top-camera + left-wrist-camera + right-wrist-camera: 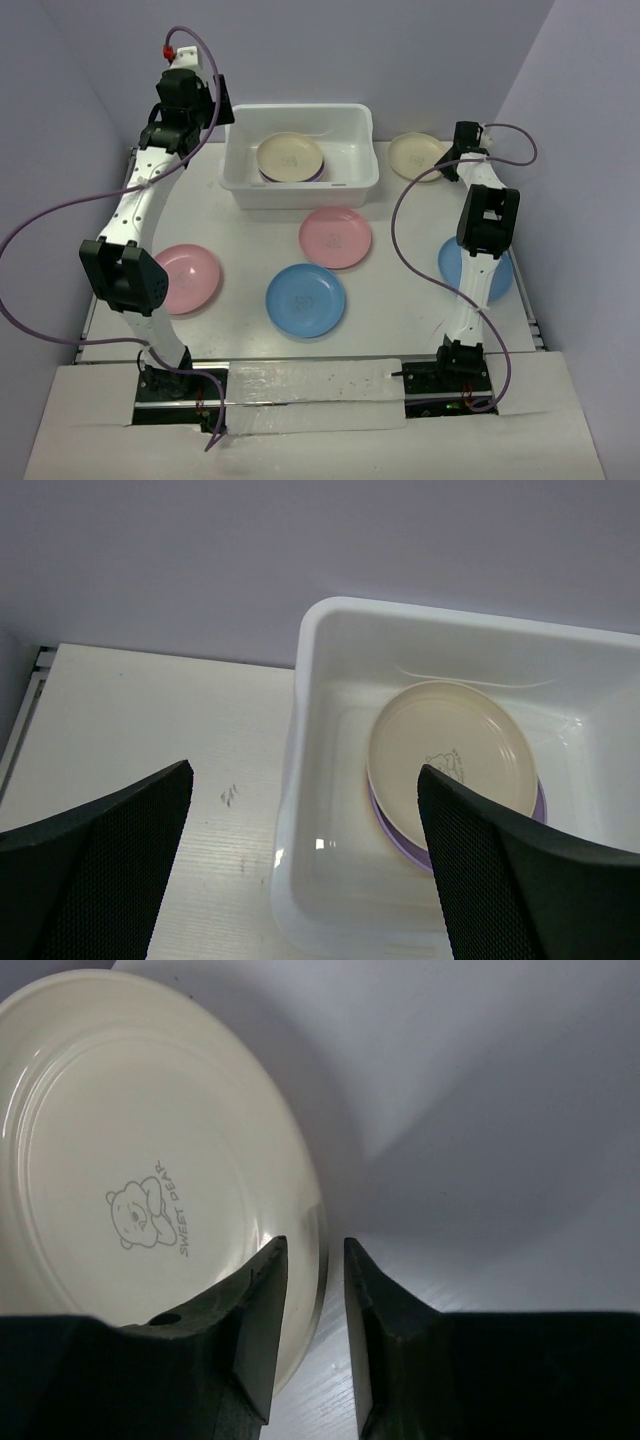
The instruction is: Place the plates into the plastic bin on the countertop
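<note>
One seemingly light, stiff, slick plate [150, 1160] is offering its rim between the right gripper's [315, 1250] barely-parted jaws; left gripper [303, 775] is gaping.

Lilac-grey walls [400, 40] close in far, left and right; along the near edge, a white board [300, 440] carries a glossy strip [310, 385].

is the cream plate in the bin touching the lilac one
Touching: left wrist view shows the cream plate stacked on the lilac plate, only its rim peeking out beneath.
</note>
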`<state>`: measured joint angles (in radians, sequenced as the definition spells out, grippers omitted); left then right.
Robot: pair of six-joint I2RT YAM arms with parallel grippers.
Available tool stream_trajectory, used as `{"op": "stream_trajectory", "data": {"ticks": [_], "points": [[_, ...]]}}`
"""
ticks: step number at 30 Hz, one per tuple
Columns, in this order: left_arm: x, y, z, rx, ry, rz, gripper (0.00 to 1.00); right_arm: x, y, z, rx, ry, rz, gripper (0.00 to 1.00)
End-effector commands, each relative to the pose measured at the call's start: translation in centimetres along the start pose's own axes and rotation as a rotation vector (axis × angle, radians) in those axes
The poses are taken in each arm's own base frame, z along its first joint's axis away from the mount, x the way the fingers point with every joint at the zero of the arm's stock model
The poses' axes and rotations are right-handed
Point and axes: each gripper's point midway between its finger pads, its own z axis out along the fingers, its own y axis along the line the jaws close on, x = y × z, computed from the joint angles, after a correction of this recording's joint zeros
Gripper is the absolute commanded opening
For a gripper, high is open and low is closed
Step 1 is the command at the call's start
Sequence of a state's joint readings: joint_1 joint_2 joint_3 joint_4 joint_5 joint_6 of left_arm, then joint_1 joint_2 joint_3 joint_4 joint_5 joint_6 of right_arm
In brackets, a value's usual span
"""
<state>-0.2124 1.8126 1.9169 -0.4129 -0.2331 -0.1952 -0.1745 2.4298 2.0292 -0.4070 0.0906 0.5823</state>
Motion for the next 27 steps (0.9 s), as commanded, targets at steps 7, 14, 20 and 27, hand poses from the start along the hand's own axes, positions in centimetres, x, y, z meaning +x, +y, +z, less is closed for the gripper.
{"op": "stream_trajectory", "data": {"ticks": [7, 14, 20, 27], "points": [[-2.5, 2.0, -1.4, -0.029, -0.032, -0.002, 0.99, -1.3, -0.7, -0.4, 0.031, -0.024, 0.003, 0.05], [-3.1, 3.4, -2.9, -0.044, -0.059, -0.04, 0.99, -2.4, 0.3, -4.8, -0.041, 0.012, -0.081, 0.0], [-2.3, 7.3, -4.5, -0.09, -0.057, -0.136, 0.99, -9.8, 2.3, -16.8, -0.161, -0.157, 0.003, 0.0], [0.6, 7.9, -6.0, -0.006, -0.039, -0.197, 0.99, -14.7, 3.6, -28.4, -0.246, -0.363, 0.025, 0.0]]}}
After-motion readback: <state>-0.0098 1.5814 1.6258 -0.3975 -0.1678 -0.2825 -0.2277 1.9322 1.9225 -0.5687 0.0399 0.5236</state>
